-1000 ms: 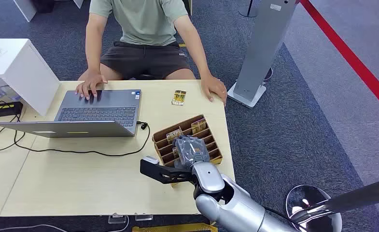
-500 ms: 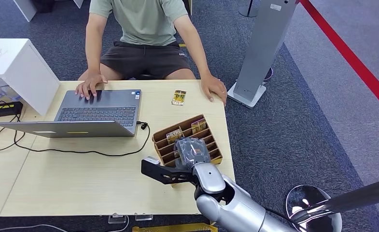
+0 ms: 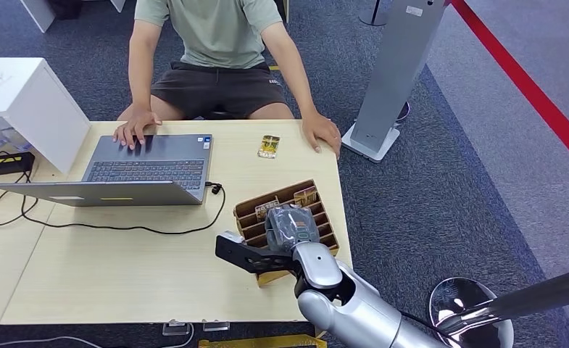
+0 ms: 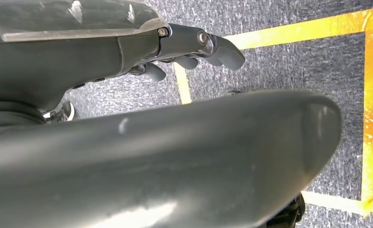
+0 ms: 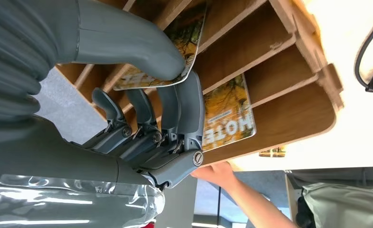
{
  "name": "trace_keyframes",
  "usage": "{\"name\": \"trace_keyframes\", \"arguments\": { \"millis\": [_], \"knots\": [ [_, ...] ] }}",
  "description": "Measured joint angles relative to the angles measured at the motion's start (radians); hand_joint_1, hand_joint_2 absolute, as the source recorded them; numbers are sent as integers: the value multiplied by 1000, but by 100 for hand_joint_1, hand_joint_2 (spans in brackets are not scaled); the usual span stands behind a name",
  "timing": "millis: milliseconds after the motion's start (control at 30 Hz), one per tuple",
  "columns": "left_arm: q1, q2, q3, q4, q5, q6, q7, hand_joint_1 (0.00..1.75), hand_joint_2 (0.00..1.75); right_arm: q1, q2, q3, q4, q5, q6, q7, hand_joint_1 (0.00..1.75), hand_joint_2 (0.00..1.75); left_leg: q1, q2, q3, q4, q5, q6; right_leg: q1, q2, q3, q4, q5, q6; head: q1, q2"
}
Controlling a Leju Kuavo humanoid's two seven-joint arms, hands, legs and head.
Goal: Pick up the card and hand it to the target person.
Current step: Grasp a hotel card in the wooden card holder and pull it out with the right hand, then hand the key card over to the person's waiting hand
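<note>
Nearest, we list the right hand [image 3: 290, 226], reaching into the wooden card holder [image 3: 323, 233] at the bench [image 3: 122, 268] edge. In the right wrist view its thumb and fingers [image 5: 184, 111] pinch a card [image 5: 175, 57] still seated in a slot, yellow-green printed face showing, long axis running along the slot; we cannot read its text. Next slot: a second card [image 5: 227, 114], lettering "HOTE" legible, lying the same way.

We record the left hand [image 4: 194, 45] hanging over carpet with yellow tape, fingers only slightly bent, nothing in them.

Against the picture a second ago, the holder sits slightly farther right and turned, and the hand with it.

Mid-bench: a black cable [image 3: 122, 226], an open laptop [image 3: 143, 170]. Farther: a loose card [image 3: 269, 146] flat on the bench, long axis pointing toward the person [image 3: 216, 43]; print too small to read. The person's hands rest on the laptop and the bench corner. At far left, a white box [image 3: 27, 101].
</note>
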Motion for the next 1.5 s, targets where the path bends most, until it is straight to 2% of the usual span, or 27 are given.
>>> {"name": "trace_keyframes", "arguments": {
  "millis": [400, 567, 700, 833, 967, 1100, 1233, 1267, 1367, 1500],
  "knots": [
    [-3, 0, -4, 0, 5, -2, -12, 0, 0, -25, -6, -1, -26, 34, -12, -14, 154, 175, 0, 0, 0, 0, 0, 0, 0, 0, 0, 0, 0, 0, 0, 0],
    [-17, 0, -7, 0, -5, -3, -1, 0, 0, -148, -6, -5, -50, 32, -11, -28, 154, 175, 0, 0, 0, 0, 0, 0, 0, 0, 0, 0, 1, 0, 0, 0],
    [-29, 0, -8, 0, -7, -6, 2, 0, 0, -277, 4, -11, -29, -3, -33, -77, 154, 175, 0, 0, 0, 0, 1, 0, 0, 0, 0, 0, 1, -1, 0, 0],
    [-39, -1, -9, 0, -7, -9, 1, 0, 0, -396, 30, -19, 58, -31, -111, -140, 154, 175, 0, 0, -1, 0, 1, 0, 0, 0, 0, 1, 1, -1, -1, 0],
    [-44, -4, -10, 0, -6, -9, 4, 0, 0, -468, 70, -19, 201, -40, -199, -223, 154, 175, 0, 0, -2, 0, 1, 0, 0, 0, -1, 1, 1, -1, -1, 0],
    [-44, -6, -14, 0, -3, -8, 5, 0, 0, -501, 115, -16, 346, -34, -269, -298, 154, 175, 0, 0, -2, 0, 1, 0, 0, 0, -1, 1, 1, -1, 0, 0],
    [-44, -7, -15, 0, -2, -8, 5, 0, 0, -503, 119, -16, 360, -33, -274, -303, 154, 175, 0, 0, -2, 0, 1, 0, 0, 0, -1, 1, 1, -1, 0, 0],
    [-44, -7, -16, 0, -1, -8, 4, 0, 0, -504, 132, -14, 401, -31, -289, -314, 154, 175, 0, 0, -2, 0, 1, 0, 0, 0, -1, 1, 1, -1, 0, 0],
    [-42, -13, -24, 0, -11, -6, 12, 0, 0, -505, 191, -8, 658, -29, -352, -345, 154, 175, 0, -1, -2, 0, 1, 0, 0, -1, -2, 1, 1, -1, 0, 0],
    [-43, -19, -32, 0, -25, -6, 27, 0, 0, -504, 198, -9, 766, -25, -369, -338, 0, 175, 0, 0, -2, 1, 1, 0, 0, 0, -2, 0, 1, -1, 1, 0]
  ]
}}
